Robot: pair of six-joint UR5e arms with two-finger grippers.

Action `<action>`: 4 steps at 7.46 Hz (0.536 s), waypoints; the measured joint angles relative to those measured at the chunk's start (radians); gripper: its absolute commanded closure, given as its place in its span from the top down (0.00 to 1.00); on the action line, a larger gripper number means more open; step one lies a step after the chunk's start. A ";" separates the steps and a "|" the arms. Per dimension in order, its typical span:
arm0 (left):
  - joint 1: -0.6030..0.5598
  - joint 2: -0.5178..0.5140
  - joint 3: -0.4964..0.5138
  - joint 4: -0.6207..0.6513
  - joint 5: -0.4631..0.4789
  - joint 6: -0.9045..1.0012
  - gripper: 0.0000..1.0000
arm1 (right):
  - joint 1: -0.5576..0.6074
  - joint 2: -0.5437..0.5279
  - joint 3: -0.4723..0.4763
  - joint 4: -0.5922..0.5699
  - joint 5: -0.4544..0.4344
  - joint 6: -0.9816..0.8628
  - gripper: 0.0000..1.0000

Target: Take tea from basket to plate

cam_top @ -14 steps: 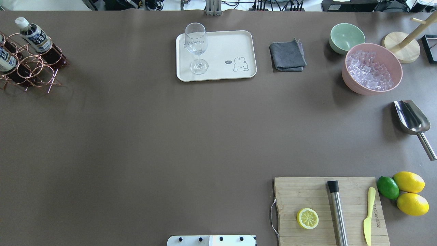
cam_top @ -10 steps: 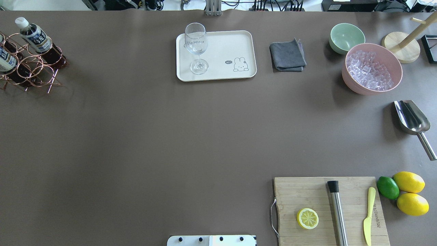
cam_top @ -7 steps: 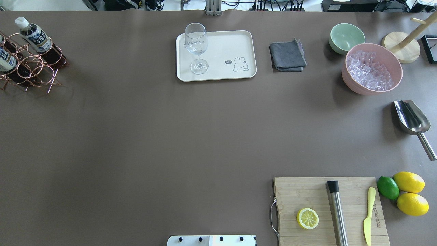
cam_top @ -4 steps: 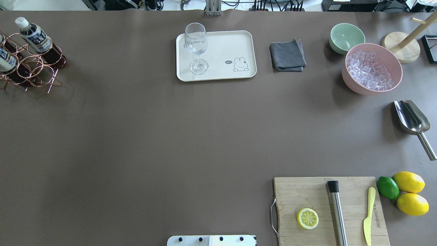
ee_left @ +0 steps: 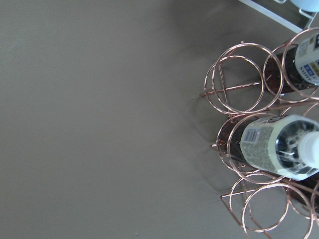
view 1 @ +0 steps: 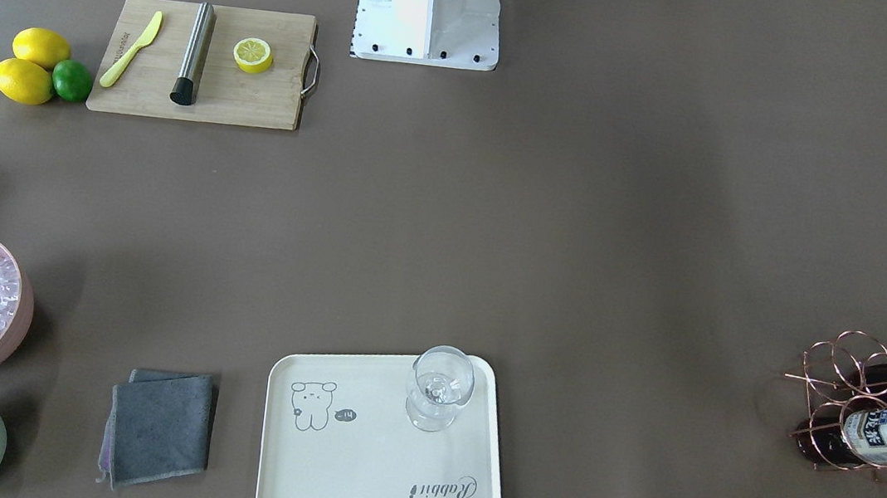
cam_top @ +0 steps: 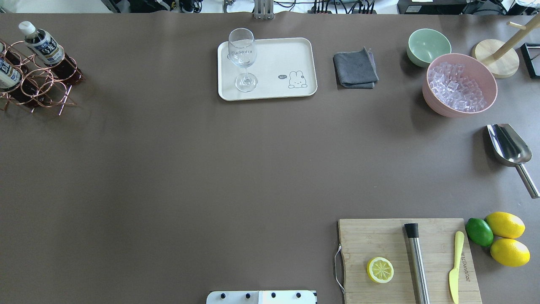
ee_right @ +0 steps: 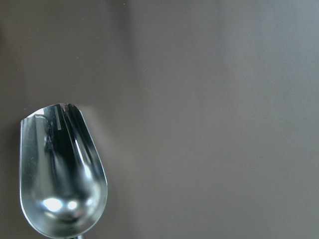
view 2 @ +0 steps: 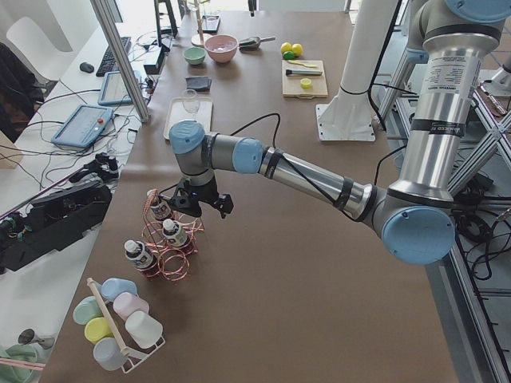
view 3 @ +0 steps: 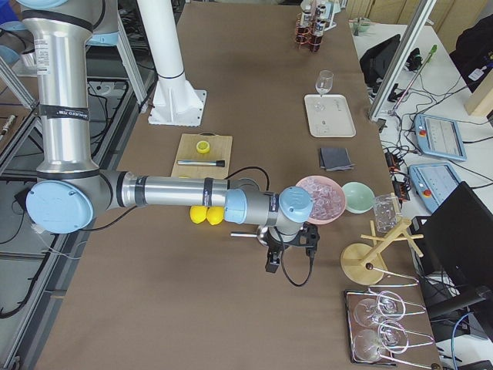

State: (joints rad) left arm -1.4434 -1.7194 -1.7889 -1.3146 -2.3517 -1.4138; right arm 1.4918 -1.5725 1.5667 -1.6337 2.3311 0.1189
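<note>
The tea [cam_top: 42,45] lies in the basket [cam_top: 39,79] at the far left corner of the desk [cam_top: 202,169] (two like bottles share the rack). The left gripper [view 2: 200,201] hangs near that basket; the side view shows that it is released. The plate [cam_top: 278,52] sits at the middle of the far edge, with a stemmed glass [cam_top: 242,57] upright on it. The right gripper [view 3: 289,250] hangs by the right edge over a metal scoop [cam_top: 508,145], and it is likewise released.
</note>
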 measured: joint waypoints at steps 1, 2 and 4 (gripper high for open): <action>0.002 -0.013 0.003 -0.018 0.024 -0.086 0.98 | 0.001 -0.002 0.010 0.000 -0.003 -0.003 1.00; -0.019 -0.035 0.005 0.028 0.036 -0.123 0.98 | 0.002 -0.002 0.015 0.000 -0.007 -0.004 1.00; -0.050 -0.069 0.013 0.095 0.047 -0.129 0.98 | 0.002 -0.001 0.017 0.000 -0.010 -0.004 1.00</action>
State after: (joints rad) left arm -1.4936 -1.7881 -1.7760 -1.2197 -2.3050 -1.5428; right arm 1.4940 -1.5731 1.5834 -1.6337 2.3208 0.1148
